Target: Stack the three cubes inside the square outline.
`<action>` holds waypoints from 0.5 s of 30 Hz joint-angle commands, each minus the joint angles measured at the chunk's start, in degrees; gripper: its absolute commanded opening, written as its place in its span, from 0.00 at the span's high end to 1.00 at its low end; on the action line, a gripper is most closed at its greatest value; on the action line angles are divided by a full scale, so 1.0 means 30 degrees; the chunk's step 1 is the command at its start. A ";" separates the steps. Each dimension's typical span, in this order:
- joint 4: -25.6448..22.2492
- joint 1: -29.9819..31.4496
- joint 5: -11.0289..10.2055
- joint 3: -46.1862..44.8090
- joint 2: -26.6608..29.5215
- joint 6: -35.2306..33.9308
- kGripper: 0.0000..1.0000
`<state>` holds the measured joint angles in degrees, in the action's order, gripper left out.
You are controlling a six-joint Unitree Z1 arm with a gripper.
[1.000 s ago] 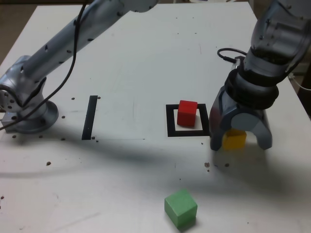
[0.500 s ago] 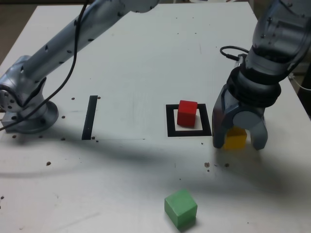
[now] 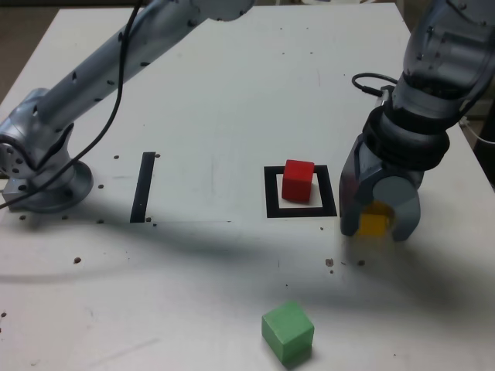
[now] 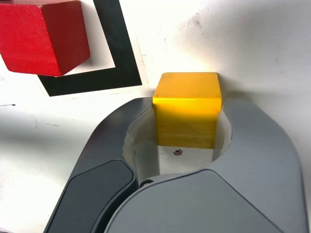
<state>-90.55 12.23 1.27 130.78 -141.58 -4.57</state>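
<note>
Robotics lab bench, robot arm point(image 3: 116, 66) bolted on scuffed white table point(image 3: 232, 93), taped black marks

The claw point(image 4: 187, 121) clamps the yellow cube point(image 4: 187, 109) just beside the square outline point(image 4: 119, 53) holding the red cube point(image 4: 43, 36).

yellow cube point(image 3: 373, 223) half hidden by jaws

Cubes: three, namely one red cube point(image 3: 298, 179), one yellow cube point(image 3: 373, 222), one green cube point(image 3: 288, 331). Square outlines: one point(image 3: 272, 205). Straight black strips: one point(image 3: 143, 187). Robot arms: one, with one gripper point(image 3: 376, 224).
</note>
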 commanded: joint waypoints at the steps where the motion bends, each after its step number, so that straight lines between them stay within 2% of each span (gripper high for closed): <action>1: -0.0623 -0.0015 -0.0015 0.0045 0.0152 0.0036 0.78; 8: -0.1035 0.0060 -0.0413 -0.0446 0.1471 0.0184 0.78; 15: -0.1020 0.0085 -0.0727 -0.2673 0.3809 0.0277 0.78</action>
<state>-91.88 12.42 -0.67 124.31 -132.54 -3.94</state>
